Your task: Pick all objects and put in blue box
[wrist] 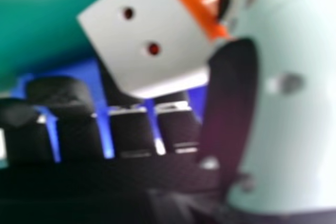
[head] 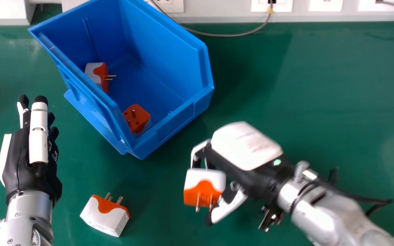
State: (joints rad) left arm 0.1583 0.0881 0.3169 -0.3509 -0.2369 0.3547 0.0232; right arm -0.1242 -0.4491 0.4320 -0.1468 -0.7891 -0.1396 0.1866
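Observation:
My right hand [head: 246, 147] is right of and below the blue box [head: 169, 131], its fingers and thumb closed round a white and orange adapter [head: 205, 188] held above the table. In the right hand view the adapter [wrist: 142, 35] sits between the thumb [wrist: 231, 98] and the fingers. Another adapter [head: 104, 215] lies on the green table, prongs pointing away. Inside the box are two more: one adapter [head: 96, 73] by the left wall, one adapter [head: 137, 118] at the near corner. My left hand [head: 29, 153] is open at the left, touching nothing.
The green table [head: 320, 102] stretches to the right of the box. A grey cable [head: 231, 35] loops behind the box from a strip of sockets [head: 271, 5] along the back edge.

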